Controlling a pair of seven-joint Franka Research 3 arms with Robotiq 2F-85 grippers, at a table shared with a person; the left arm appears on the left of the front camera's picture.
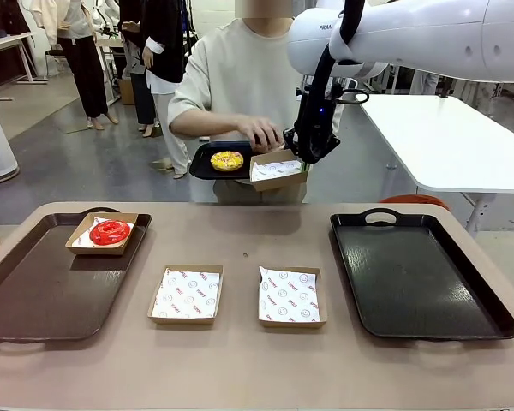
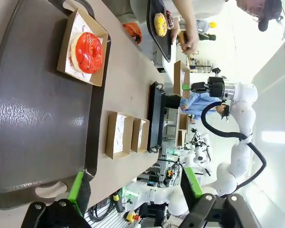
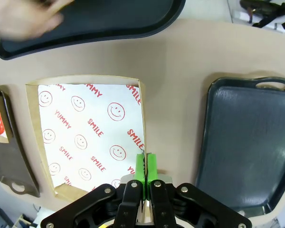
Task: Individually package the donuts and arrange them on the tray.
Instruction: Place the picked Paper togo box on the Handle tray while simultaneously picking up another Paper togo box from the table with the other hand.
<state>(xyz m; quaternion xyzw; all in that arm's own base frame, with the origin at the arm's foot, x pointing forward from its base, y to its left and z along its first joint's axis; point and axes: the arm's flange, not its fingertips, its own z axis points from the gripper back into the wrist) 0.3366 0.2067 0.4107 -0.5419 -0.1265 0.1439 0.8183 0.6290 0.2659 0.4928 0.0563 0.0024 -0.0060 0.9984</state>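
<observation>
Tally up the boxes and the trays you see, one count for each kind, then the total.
Boxes: 4
Trays: 3
Total: 7

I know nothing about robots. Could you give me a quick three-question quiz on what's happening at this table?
1. True or false: the red donut sits boxed on the brown tray.
2. The right gripper pinches: A a donut, B the rim of a paper-lined box, C a tray handle?
3. Fill in: the person's plate carries a ___ donut.
Key: 1 true; 2 B; 3 yellow.
</observation>
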